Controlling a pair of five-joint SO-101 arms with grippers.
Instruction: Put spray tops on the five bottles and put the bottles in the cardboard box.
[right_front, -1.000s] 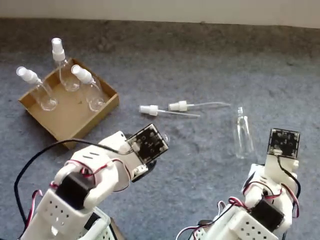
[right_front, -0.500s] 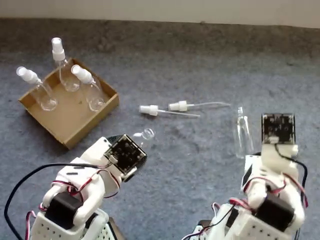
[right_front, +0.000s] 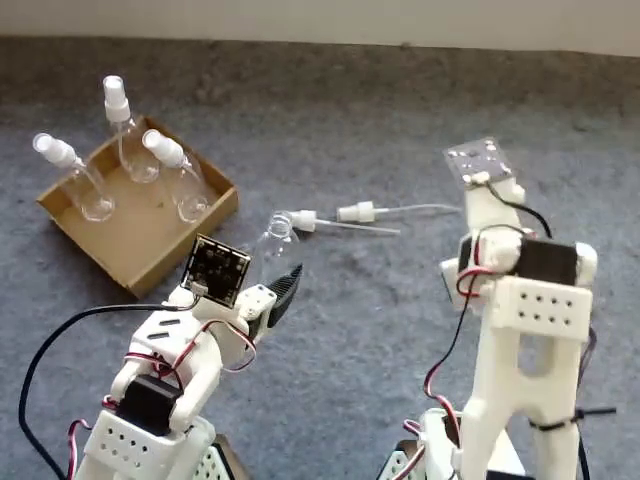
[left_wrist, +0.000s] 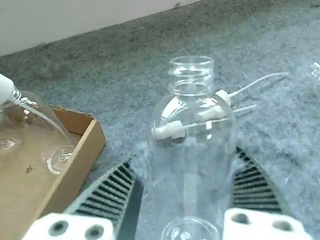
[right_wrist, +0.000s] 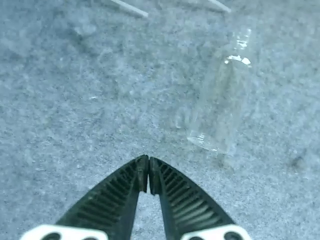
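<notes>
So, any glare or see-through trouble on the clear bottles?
Left wrist view: spray tops show straight through the held bottle, pale glints on its shoulder. Right wrist view: one bright glint on the lying bottle near its neck, outline faint against the carpet.

The grey carpet (right_front: 380, 330) is lit evenly by soft, diffuse light, with no single source to be made out. It is rendered bright across its middle and darkened to a band along its far edge, under the pale wall (right_front: 320, 15). Shadows are kept faint and soft-edged; a thin one is cast along the outer wall of the cardboard box (right_front: 190, 240). White glints are caught on the rim and shoulder of the clear bottle (left_wrist: 192, 130), and a small bright highlight is thrown near the neck of the lying bottle (right_wrist: 220, 107).
</notes>
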